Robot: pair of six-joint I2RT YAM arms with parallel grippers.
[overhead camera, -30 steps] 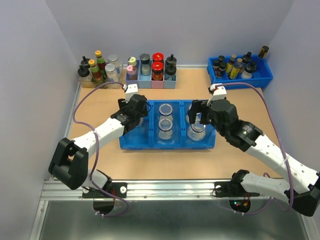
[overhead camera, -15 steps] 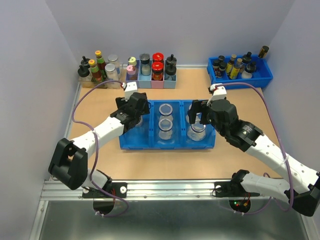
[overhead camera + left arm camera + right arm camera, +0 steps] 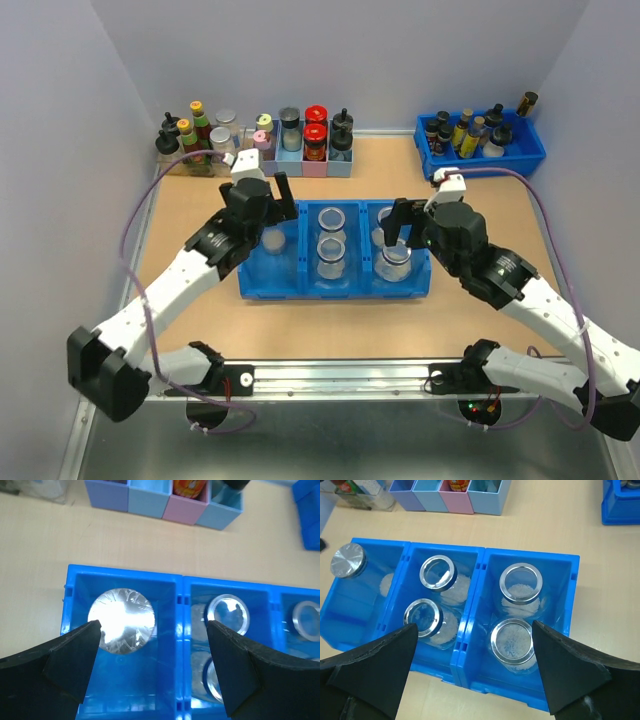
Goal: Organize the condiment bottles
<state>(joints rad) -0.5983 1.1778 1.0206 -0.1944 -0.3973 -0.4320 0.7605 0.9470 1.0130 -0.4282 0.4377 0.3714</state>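
Note:
A blue three-compartment bin sits mid-table. Its left compartment holds a glass jar with a flat silver lid. Two clear-lidded jars stand in the middle compartment. The right compartment holds two more jars. My left gripper hovers open above the silver-lidded jar, touching nothing. Above the right compartment hangs my right gripper, open and empty.
A row of pastel boxes with capped bottles stands at the back. At the back left is a clear container of bottles. A blue tray of small dark bottles sits at the back right.
My left gripper has opened, leaving the silver-lidded jar in the left compartment, and has risen and pulled back. The right gripper has lifted slightly.

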